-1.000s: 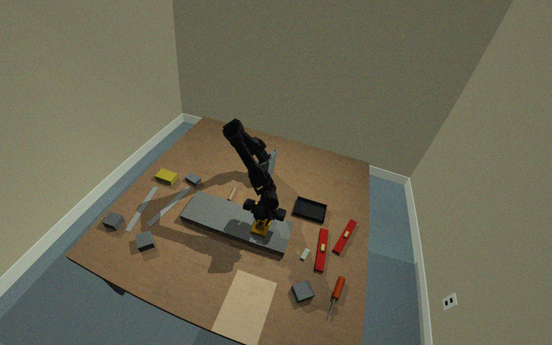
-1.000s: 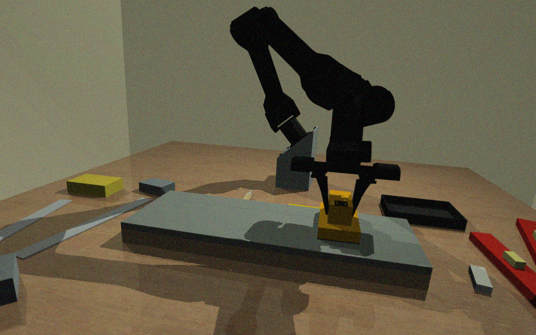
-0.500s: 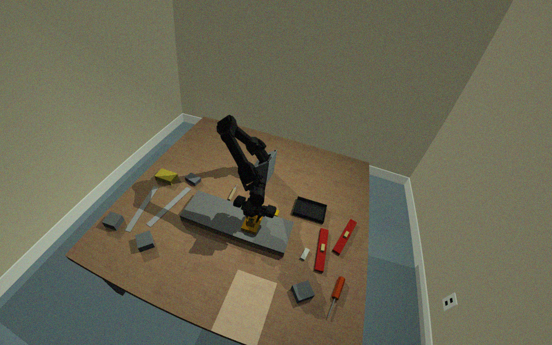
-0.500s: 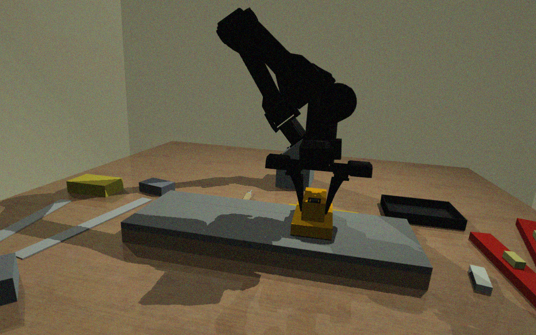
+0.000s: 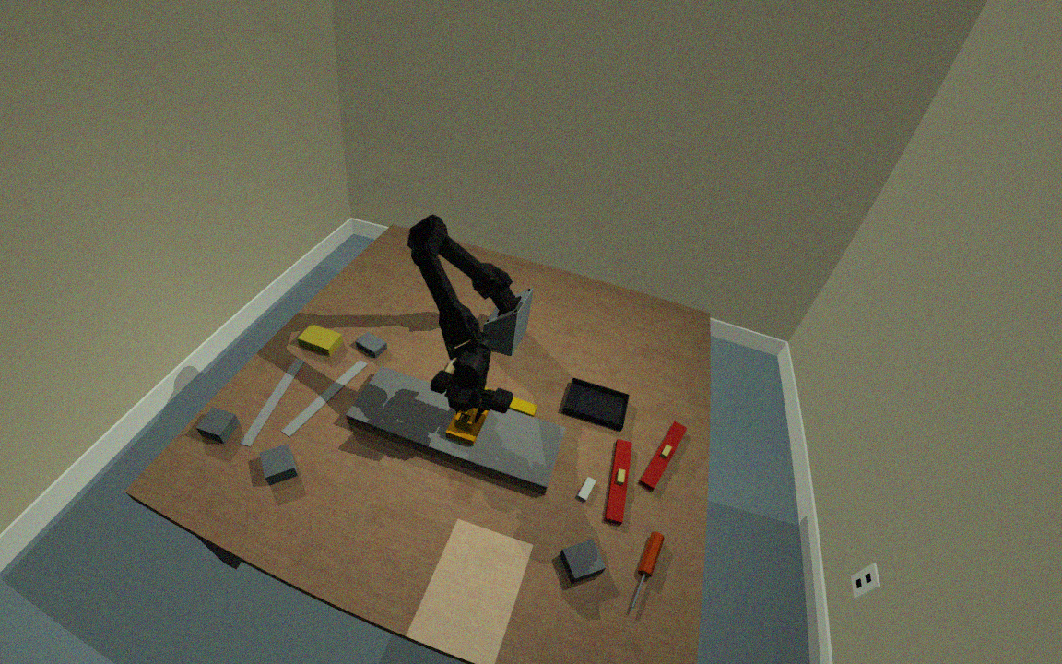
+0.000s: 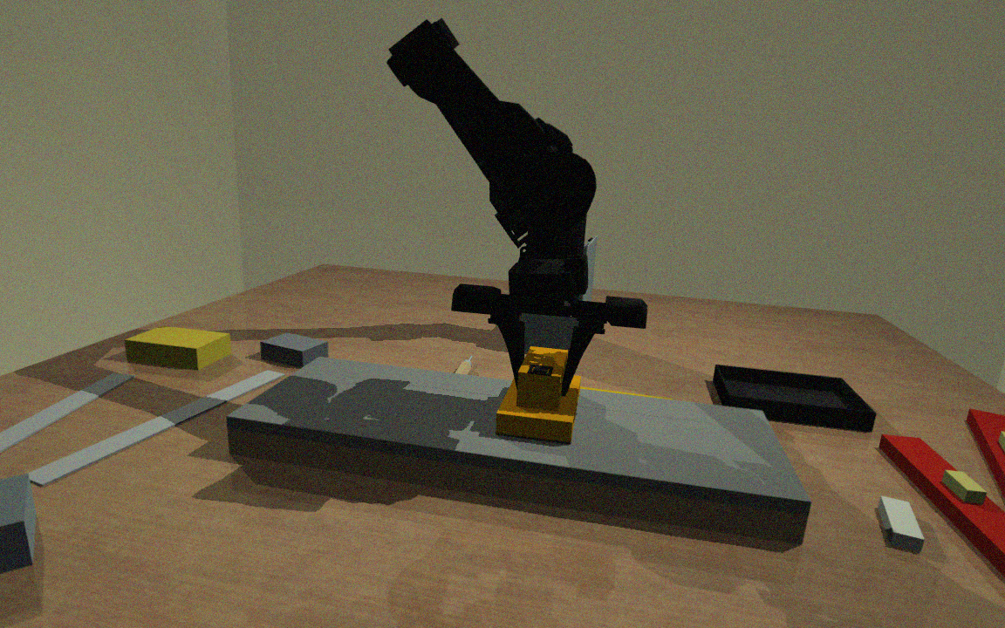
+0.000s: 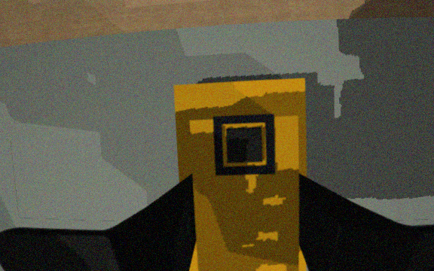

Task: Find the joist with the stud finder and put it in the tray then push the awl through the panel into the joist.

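Note:
My gripper (image 5: 468, 418) (image 6: 543, 390) (image 7: 242, 177) is shut on the orange-yellow stud finder (image 5: 462, 434) (image 6: 533, 426) (image 7: 239, 98). The stud finder is upright, its base on or just above the grey floor panel (image 5: 523, 440) (image 6: 646, 442) (image 7: 51, 169), about at the panel's middle in the top and exterior views. Its square window (image 7: 244, 144) is dark. The black tray (image 5: 593, 420) (image 6: 818, 414) stands behind the panel's right end. An orange-handled tool (image 5: 651, 553) with a thin metal shaft lies at the front right. A cream pointed tool (image 6: 463, 365) lies behind the panel, partly hidden. I cannot tell which is the awl.
Two red bars (image 5: 618, 481) (image 5: 663, 456) and a small white piece (image 5: 585, 489) lie right of the panel. Grey blocks (image 5: 278, 464) (image 5: 582, 561), a yellow block (image 5: 320, 339) and pale strips (image 5: 326, 397) lie around it. A thin pale board (image 5: 471, 590) lies at the front edge.

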### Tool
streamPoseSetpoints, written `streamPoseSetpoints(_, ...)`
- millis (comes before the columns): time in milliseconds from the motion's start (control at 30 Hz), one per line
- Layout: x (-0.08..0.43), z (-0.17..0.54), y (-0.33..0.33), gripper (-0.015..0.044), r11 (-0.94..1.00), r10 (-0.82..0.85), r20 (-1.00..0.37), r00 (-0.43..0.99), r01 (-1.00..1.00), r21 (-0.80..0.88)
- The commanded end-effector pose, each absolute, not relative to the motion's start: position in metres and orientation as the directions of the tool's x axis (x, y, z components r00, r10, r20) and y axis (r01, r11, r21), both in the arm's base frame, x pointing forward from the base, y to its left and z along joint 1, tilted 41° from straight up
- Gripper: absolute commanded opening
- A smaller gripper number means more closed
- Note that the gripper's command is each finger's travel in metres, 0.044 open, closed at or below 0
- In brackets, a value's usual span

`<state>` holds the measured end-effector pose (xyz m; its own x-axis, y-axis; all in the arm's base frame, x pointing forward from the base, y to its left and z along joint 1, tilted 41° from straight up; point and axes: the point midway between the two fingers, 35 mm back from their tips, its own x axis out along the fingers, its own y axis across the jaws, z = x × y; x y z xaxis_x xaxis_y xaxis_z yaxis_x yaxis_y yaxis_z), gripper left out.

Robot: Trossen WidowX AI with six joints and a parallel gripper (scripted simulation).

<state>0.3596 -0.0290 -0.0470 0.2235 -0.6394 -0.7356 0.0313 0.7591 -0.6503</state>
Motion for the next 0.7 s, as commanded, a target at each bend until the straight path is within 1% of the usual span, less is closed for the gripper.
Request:
streamPoseSetpoints(0, 0.359, -0.036, -0.043, 0.0000, 0.752, -0.649, -0.728, 0.222, 0.045, -0.657)
streamPoseSetpoints(667, 0.357, 0.005, -0.090, 0.0000, 0.750, -0.652, -0.725, 0.222, 0.045, -0.660)
